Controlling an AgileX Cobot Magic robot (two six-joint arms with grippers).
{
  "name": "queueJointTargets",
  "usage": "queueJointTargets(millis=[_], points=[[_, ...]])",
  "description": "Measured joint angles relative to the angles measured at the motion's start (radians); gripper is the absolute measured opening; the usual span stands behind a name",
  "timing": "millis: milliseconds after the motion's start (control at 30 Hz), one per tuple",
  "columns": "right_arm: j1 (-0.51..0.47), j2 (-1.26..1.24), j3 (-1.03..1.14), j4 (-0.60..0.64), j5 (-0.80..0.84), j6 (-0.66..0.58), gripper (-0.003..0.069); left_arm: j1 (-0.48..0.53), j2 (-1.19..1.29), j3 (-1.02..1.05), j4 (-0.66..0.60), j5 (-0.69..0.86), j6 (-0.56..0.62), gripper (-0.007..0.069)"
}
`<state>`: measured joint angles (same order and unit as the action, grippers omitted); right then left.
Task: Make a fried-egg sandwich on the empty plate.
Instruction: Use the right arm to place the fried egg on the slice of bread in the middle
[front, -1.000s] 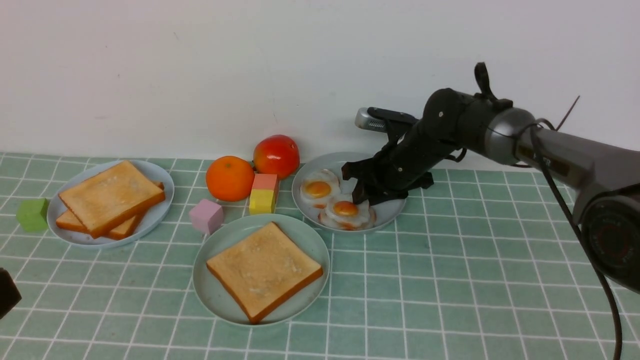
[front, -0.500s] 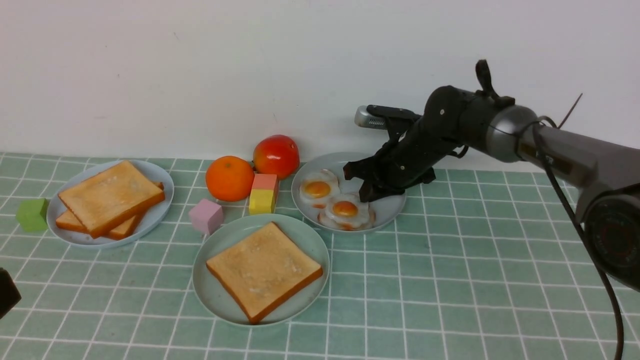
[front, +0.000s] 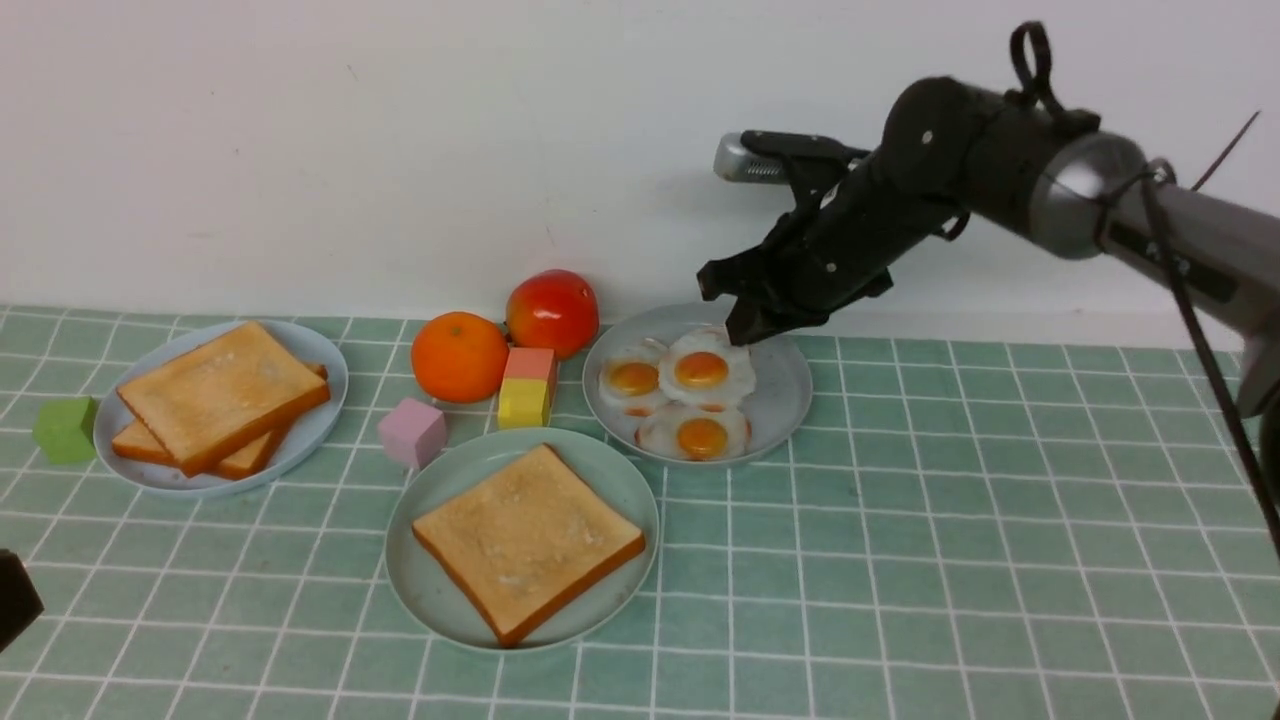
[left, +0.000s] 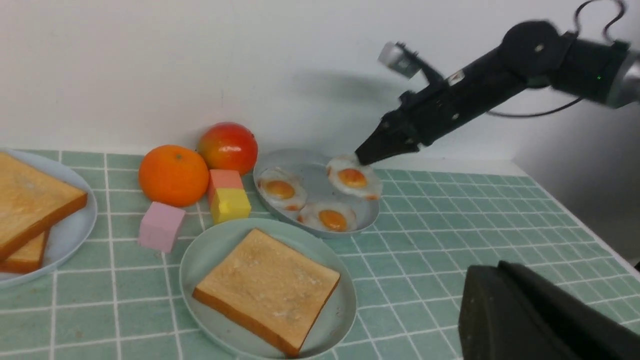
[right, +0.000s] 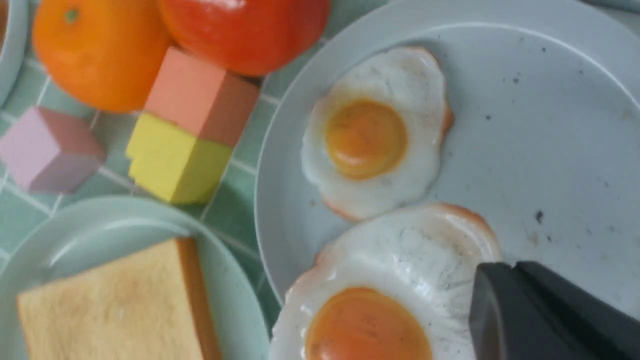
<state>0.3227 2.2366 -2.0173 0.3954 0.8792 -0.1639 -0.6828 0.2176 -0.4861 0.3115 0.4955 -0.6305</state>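
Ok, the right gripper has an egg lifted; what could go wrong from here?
The right gripper pinches the fried egg only at its rim, so it may slip out before reaching the toast. It hangs low over the two other eggs on the speckled plate and might drag them.

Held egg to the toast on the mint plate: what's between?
Another fried egg lies there, on the speckled plate; left wrist view shows it.

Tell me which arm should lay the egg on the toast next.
Right. The right gripper is shut on the edge of the raised egg, just behind the toast on the green plate. The left gripper sits shut and empty, well above the table, farther away.
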Motion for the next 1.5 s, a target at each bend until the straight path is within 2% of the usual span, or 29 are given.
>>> queueJointTargets(millis=[133, 267, 400, 567, 767, 1267, 1433, 1500], points=[[0.020, -0.045, 0.002, -0.007, 0.034, -0.014, 0.0013, 0.000, 0.000, 0.000, 0.006, 0.020, 0.000, 0.0013], [0.110, -0.116, 0.035, -0.011, 0.068, -0.017, 0.0013, 0.000, 0.000, 0.000, 0.018, 0.027, 0.000, 0.0015], [0.231, -0.148, 0.143, -0.006, 0.013, -0.017, 0.0013, 0.000, 0.000, 0.001, 0.040, 0.028, 0.000, 0.0015], [0.299, -0.146, 0.238, 0.002, -0.111, -0.014, 0.0015, 0.000, 0.000, 0.001, 0.044, 0.021, 0.000, 0.0015], [0.306, -0.125, 0.258, 0.007, -0.210, 0.023, 0.0017, 0.000, 0.000, 0.001, 0.044, -0.004, 0.000, 0.0015], [0.306, -0.016, 0.261, 0.047, -0.292, 0.041, 0.0031, 0.000, 0.000, 0.001, 0.046, -0.007, 0.000, 0.0016], [0.306, -0.009, 0.261, 0.041, -0.308, 0.054, 0.0092, 0.000, 0.000, 0.001, 0.046, -0.007, 0.000, 0.0017], [0.306, -0.009, 0.261, 0.034, -0.312, 0.058, 0.0164, 0.000, 0.000, 0.001, 0.048, -0.007, 0.000, 0.0018]])
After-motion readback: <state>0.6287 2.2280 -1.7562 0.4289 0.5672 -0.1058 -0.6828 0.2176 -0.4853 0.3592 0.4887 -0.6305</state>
